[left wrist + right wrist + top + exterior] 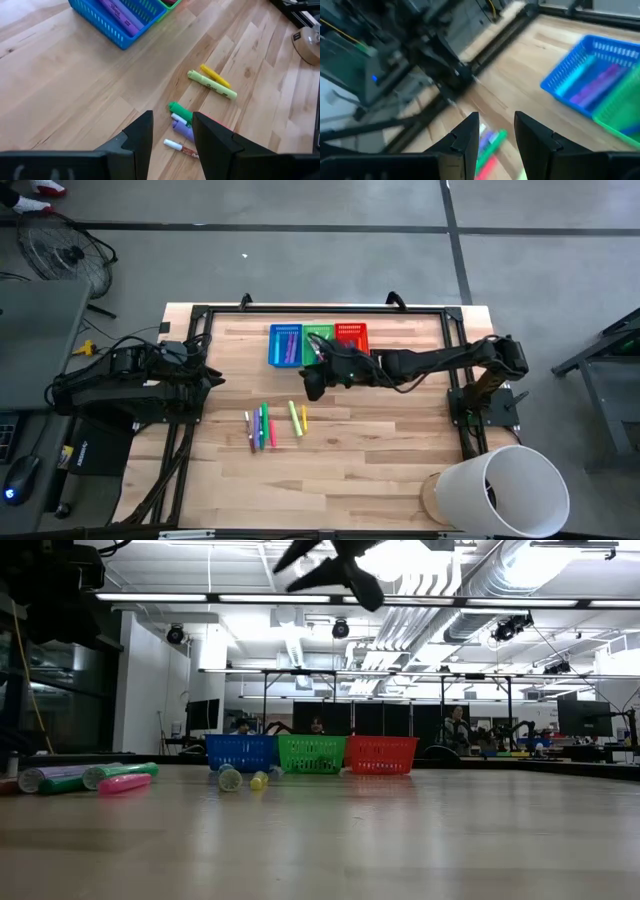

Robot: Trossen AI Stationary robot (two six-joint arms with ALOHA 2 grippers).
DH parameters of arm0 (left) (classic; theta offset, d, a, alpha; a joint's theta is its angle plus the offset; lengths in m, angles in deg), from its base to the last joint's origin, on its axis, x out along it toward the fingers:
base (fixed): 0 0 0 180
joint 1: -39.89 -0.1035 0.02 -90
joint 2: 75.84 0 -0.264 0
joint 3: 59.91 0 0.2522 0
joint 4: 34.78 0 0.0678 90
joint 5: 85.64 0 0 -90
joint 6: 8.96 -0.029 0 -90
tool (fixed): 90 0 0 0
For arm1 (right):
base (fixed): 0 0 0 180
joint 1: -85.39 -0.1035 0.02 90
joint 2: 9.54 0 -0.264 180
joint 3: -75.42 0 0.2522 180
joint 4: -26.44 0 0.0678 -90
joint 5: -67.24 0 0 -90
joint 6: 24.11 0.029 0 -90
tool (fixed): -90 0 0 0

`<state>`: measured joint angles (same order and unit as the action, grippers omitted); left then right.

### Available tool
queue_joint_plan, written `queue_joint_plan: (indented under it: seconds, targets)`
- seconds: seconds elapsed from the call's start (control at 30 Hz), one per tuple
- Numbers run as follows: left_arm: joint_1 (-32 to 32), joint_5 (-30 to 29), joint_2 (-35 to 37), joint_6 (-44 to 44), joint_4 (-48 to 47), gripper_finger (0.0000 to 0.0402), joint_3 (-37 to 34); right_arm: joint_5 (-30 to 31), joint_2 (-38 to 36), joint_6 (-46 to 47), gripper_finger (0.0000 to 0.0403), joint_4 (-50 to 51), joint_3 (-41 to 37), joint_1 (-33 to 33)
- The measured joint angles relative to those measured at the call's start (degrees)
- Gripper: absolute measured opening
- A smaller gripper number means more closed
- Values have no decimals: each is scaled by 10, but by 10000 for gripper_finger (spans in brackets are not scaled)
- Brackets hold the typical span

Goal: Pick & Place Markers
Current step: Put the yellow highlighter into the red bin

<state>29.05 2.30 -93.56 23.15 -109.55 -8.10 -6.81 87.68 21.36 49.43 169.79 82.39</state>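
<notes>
The right gripper [313, 383], with its fingers apart and holding nothing, hangs below the green basket [284, 345] in the centre of the high view, probably to reach the markers [262, 426] lying lower-left, while the left gripper [172, 140] waits open at the left.

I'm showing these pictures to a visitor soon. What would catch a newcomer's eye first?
Probably the three bright baskets, blue, green and red, in a row at the table's far edge. Next, the coloured markers scattered mid-table. The right pincer hangs open and empty between basket row and markers; the left pincer waits at the left edge.
</notes>
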Motion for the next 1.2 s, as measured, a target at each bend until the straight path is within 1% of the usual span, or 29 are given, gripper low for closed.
queue_joint_plan:
  seconds: [0.17,0.37,0.57,0.63,0.73,0.87,1.07,1.2]
  targets:
    - [0,0,0,1,0,136,0,3,4,40,112,-34,0,5]
    - [0,-6,0,-2,0,136,0,24,7,54,112,-31,0,3]
    - [0,-6,0,-3,0,136,0,24,16,49,112,-44,10,-4]
    - [0,-6,0,-3,0,136,0,32,30,34,112,-42,38,-5]
    - [0,-6,0,-5,0,136,0,47,66,17,112,0,100,-5]
    - [0,-1,0,-7,-1,136,0,52,127,9,112,87,197,0]
    - [0,1,0,-8,-6,136,0,58,187,36,112,236,329,8]
    - [0,2,0,-8,-6,136,0,56,220,36,112,278,389,8]
